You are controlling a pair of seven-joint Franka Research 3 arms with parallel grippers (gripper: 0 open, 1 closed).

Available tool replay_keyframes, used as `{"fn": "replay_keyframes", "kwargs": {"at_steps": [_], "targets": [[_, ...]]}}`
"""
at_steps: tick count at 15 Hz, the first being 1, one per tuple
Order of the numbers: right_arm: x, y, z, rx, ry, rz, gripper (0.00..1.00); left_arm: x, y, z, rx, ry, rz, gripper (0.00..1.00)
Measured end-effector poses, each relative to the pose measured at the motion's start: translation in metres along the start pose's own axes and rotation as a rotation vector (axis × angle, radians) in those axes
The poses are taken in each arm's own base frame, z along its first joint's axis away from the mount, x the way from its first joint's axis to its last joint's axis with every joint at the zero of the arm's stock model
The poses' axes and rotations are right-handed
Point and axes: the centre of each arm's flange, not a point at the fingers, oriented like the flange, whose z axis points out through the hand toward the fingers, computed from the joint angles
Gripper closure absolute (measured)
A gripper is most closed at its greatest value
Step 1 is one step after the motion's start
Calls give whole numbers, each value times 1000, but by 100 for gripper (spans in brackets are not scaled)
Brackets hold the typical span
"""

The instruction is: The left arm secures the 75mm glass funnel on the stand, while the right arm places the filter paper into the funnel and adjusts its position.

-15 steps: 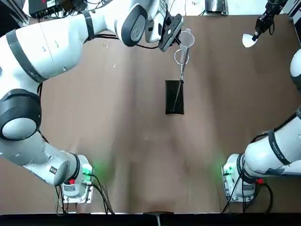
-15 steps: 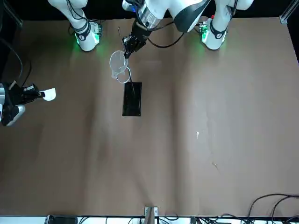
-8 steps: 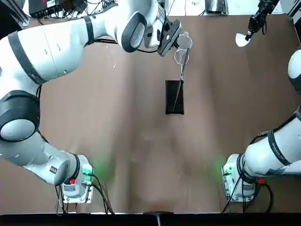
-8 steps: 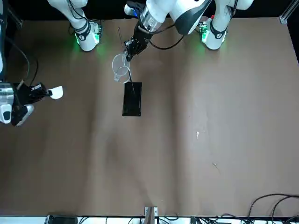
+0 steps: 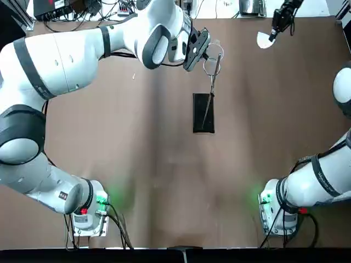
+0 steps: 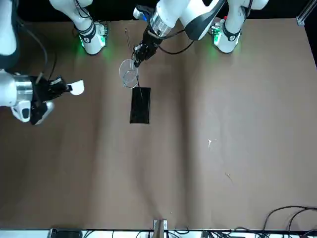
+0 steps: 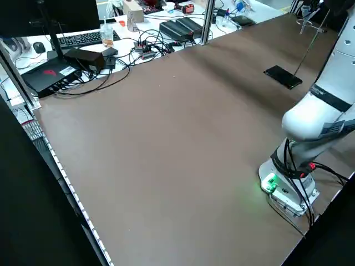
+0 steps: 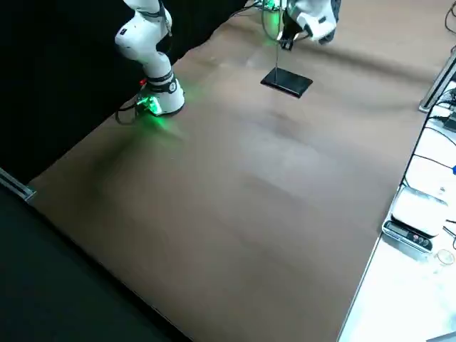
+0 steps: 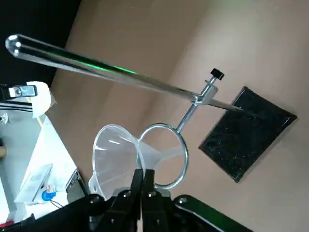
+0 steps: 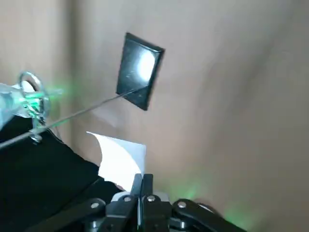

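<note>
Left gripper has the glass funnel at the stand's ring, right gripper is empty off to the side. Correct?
Not quite: the right gripper isn't empty; the right wrist view shows it shut on the white filter paper. The rest holds: the left gripper has the glass funnel at the stand's ring.

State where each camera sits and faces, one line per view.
Top: overhead, facing down; both arms, clear glass funnel.
Front: across the table, facing the robot; both arms.
Left side: raised at robot's left, looking diagonally down; one white arm.
Right side: raised at robot's right, looking diagonally down; parts of both arms.
Left wrist: on left gripper, along its fingers toward the funnel.
Right wrist: on right gripper, along its fingers toward white folded filter paper.
Both wrist views share the stand's black rectangular base.
</note>
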Motion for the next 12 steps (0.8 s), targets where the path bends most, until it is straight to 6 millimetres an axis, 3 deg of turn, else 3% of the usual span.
{"fn": "replay_keyframes", "kwargs": {"at_steps": [4,7,12], "targets": [[2,-49,3,41,9,23,99,0,7,6,8,-5,0,98],[3,-73,3,111,24,41,99,0,9,8,3,-4,2,98],[11,-108,19,110,-6,38,99,3,14,13,13,-7,9,98]]}}
